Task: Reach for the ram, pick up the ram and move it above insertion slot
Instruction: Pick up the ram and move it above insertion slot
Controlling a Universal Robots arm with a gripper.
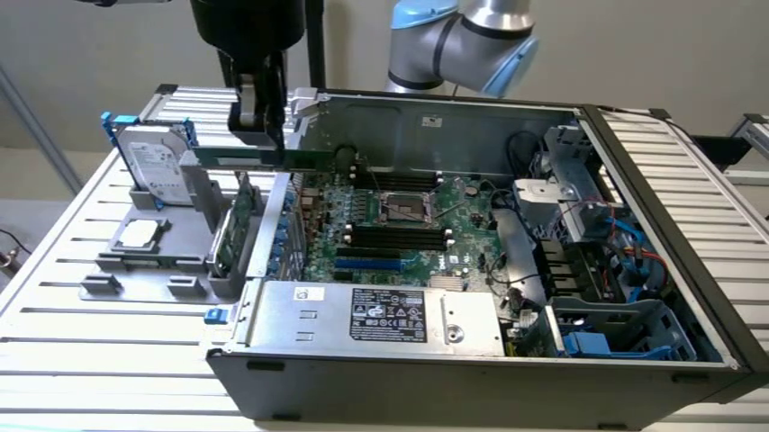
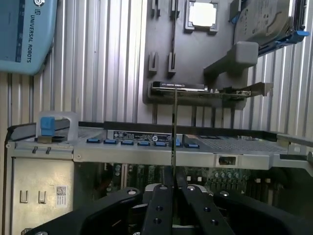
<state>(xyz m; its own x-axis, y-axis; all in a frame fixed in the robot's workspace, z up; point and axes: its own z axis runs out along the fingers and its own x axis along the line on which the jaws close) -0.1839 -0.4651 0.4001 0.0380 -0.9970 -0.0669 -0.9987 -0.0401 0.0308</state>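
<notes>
Exterior view: one open computer case (image 1: 655, 171) is seen lying on a slatted metal table (image 1: 72, 297), with one green motherboard (image 1: 409, 225) exposed inside it. One grey holder (image 1: 150, 265) stands on the table at the exterior view's left of the case; it carries one silver hard drive (image 1: 157, 166), one square processor chip (image 1: 139, 232) and one larger green expansion card (image 1: 247, 225) standing on edge. One silver power supply (image 1: 373, 315) with a dark label is fixed at the near side of the case, and blue cables (image 1: 625, 234) are bundled at the exterior view's right.

One ram (image 1: 270, 159) is held: a long, thin, flat green stick, kept level and on edge, above the case's wall at the exterior view's left, between the holder and the motherboard. It is clear of the board's black slots (image 1: 391, 238).

The arm is bent over the back of the case, its light blue and silver joint (image 1: 463, 40) high up, and the black tool (image 1: 258, 112) hangs straight down from above.

In the wrist view the tool (image 2: 173, 191) is clenched on the ram (image 2: 174, 142), which is seen edge-on as a thin dark line running out from between the two black fingers (image 2: 159, 203). Beyond it lie the holder (image 2: 195, 54), the processor chip (image 2: 203, 14) and the hard drive (image 2: 264, 19).
</notes>
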